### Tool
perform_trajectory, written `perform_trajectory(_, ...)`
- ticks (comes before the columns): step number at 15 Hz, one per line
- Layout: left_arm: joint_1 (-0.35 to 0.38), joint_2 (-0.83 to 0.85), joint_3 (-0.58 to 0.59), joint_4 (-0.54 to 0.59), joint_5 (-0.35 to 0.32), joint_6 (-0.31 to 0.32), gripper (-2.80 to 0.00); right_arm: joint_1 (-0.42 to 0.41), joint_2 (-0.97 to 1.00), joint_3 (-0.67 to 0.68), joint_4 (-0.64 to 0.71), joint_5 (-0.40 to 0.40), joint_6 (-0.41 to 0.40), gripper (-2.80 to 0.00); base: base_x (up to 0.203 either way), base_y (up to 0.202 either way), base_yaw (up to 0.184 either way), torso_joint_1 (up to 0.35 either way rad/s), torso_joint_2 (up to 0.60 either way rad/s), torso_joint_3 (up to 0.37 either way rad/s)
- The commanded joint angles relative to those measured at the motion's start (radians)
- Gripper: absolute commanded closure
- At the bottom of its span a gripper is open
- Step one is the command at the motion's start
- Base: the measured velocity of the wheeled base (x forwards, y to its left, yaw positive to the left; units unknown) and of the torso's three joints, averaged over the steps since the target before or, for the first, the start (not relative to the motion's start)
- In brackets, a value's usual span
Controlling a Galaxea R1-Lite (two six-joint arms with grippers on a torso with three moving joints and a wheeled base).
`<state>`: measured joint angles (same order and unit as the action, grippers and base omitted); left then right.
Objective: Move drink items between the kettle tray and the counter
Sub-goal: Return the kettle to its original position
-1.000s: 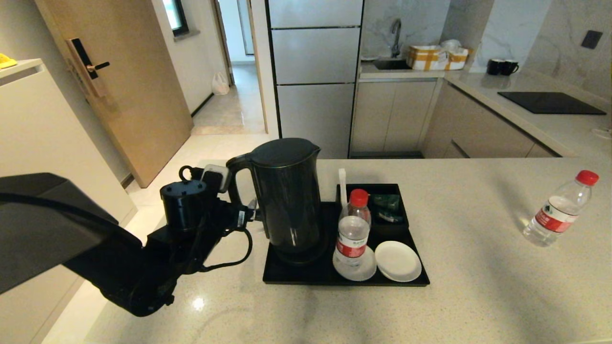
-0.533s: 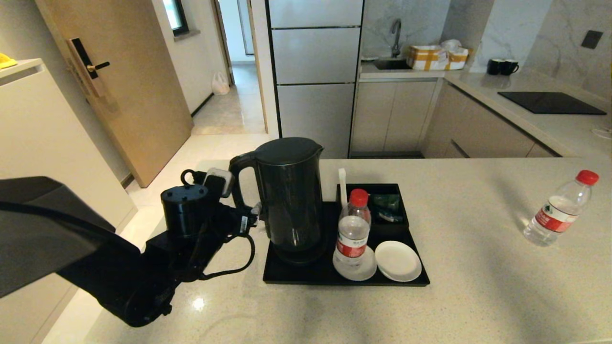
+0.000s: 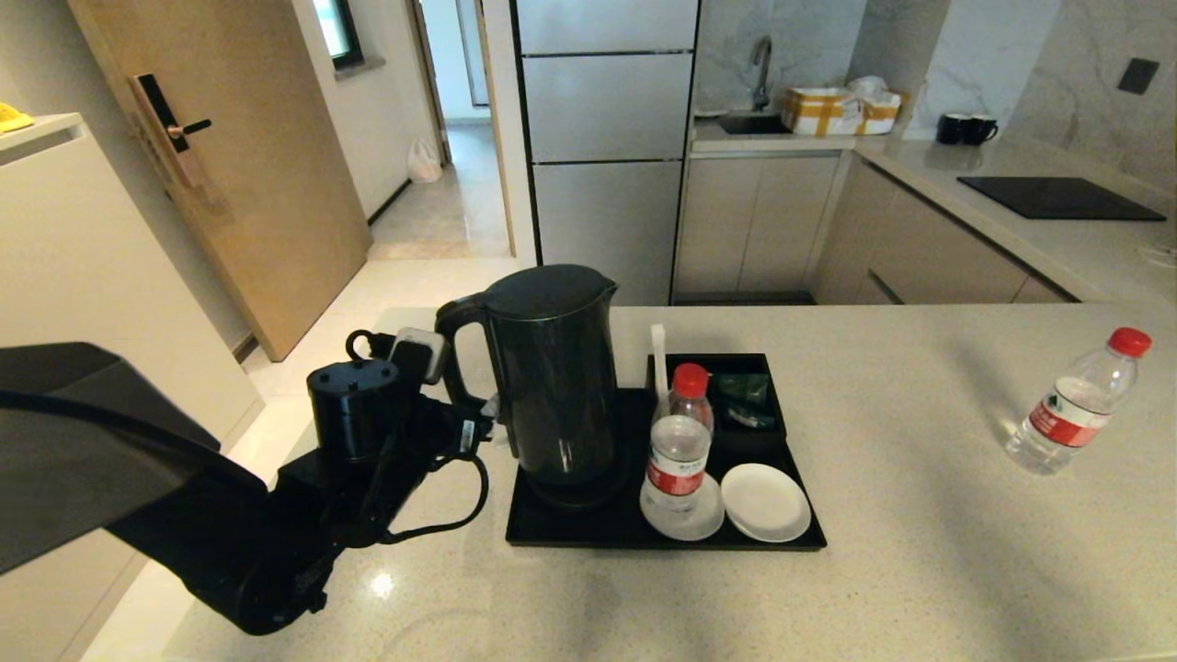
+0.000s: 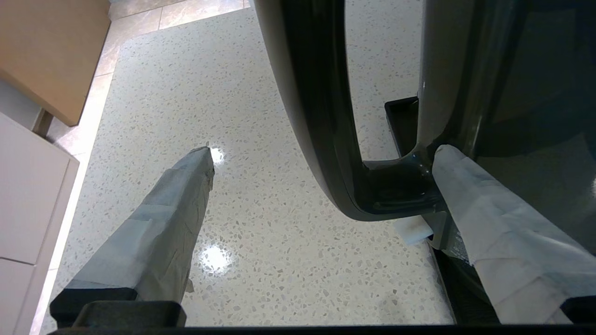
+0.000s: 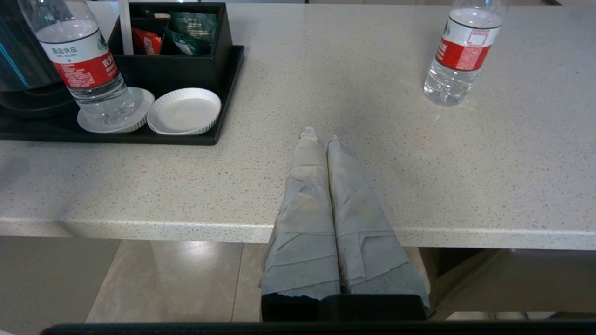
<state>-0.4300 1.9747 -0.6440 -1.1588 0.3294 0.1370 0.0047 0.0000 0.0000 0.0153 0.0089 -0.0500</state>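
Observation:
The tall black kettle (image 3: 556,377) stands on its base on the left of the black kettle tray (image 3: 588,535). My left gripper (image 4: 326,150) is open at the kettle's left side, its taped fingers (image 4: 177,209) astride the lower part of the loop handle (image 4: 307,107); the other finger rests against the kettle wall. One red-capped bottle (image 3: 679,450) stands on a saucer in the tray. Another bottle (image 3: 1071,405) stands on the counter (image 3: 919,570) at the far right. My right gripper (image 5: 320,135) is shut and empty, low at the counter's front edge.
An empty white saucer (image 3: 765,501) lies in the tray's front right corner, and a sachet compartment (image 3: 747,397) sits behind it. The counter's left edge (image 3: 303,441) drops to the floor just beyond my left arm. A kitchen worktop with a black hob (image 3: 1057,198) runs behind.
The kettle's top leaned slightly to the right half a second ago and has come back. My left arm has barely shifted at the handle. The bottles have stayed put.

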Motion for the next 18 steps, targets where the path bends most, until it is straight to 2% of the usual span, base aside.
perform_trajectory(1,0.0,0.002,-0.002,-0.007,0.002,0.001,-2.8,0.001,-0.002,0.0,0.0,0.0,-0.001,0.0,0.0,0.0,0.0,0.0,0.0,0.0)
perform_trajectory(18,0.0,0.019,-0.013,-0.009,0.002,-0.002,-2.8,0.001,-0.002,0.0,0.002,0.0,-0.001,0.0,0.0,0.0,0.0,0.0,0.0,0.0)
